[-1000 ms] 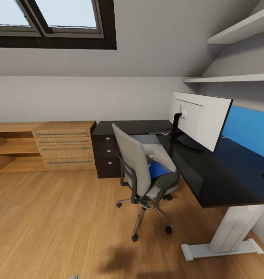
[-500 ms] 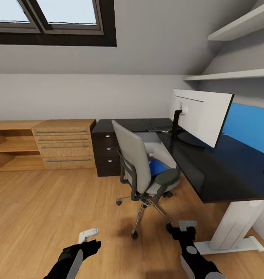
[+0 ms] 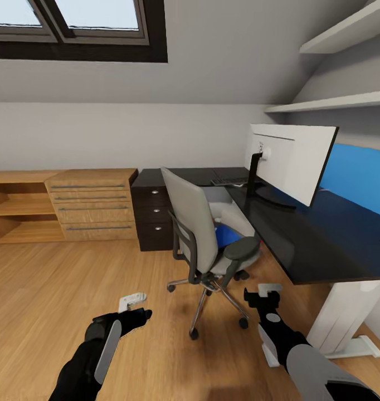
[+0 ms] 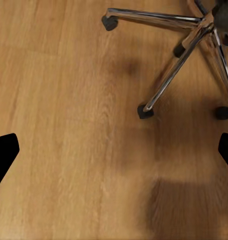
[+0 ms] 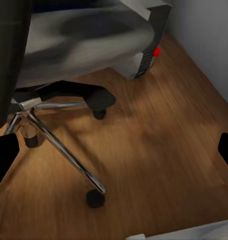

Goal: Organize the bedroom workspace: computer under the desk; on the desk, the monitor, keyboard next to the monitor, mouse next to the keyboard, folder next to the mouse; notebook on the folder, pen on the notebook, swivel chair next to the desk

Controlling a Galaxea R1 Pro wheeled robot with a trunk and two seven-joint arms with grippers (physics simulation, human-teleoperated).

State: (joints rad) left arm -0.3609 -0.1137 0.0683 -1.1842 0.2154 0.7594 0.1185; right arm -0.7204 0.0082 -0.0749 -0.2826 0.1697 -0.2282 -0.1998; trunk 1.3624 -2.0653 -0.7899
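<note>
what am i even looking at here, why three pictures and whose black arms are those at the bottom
These are simulator renders from a two-armed wheeled robot. The big picture comes from a camera on its head; the black arms are its own, ending in the left gripper and right gripper. Both hold nothing and hang over the wooden floor.

The two smaller pictures come from cameras on each wrist, looking down past the fingers. Both show the chrome wheeled base of the grey padded swivel chair.

On the chair's seat lies a bright blue folder. On the long black desk stand a wide flat monitor, seen from behind, and a dark keyboard. A boxy light grey computer tower sits under it.
</note>
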